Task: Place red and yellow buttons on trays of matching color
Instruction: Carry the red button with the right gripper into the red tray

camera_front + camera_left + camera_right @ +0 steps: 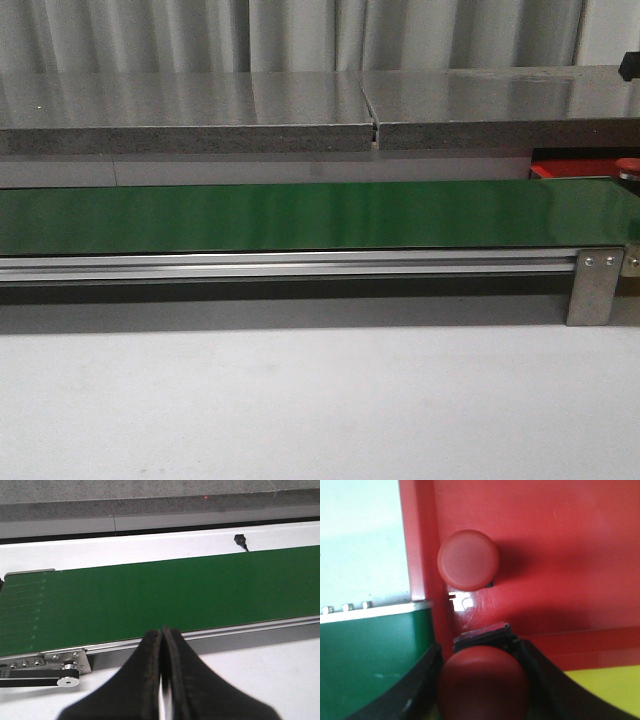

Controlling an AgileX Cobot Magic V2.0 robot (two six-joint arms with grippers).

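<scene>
Belt (300, 215): long, matte green, bare in front view w/ alu rail. Red tray (545, 545), flat glossy plastic, already has 1 red button (468, 560) sitting on it, domed cap. Right hand (481, 680) clamped on 2nd red button (482, 687) above tray edge, not yet placed. Left hand (163, 680) closed, empty. No yellow buttons visible.

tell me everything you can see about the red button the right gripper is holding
The held red button has a smooth, matte, domed red cap over a dark base whose squared edge shows just beyond the cap. It sits between the black fingers of the right gripper, which press it from both sides. It hangs above the edge of the red tray, where a second red button already rests, apart from it. It looks blurred, being close to the camera.
</scene>
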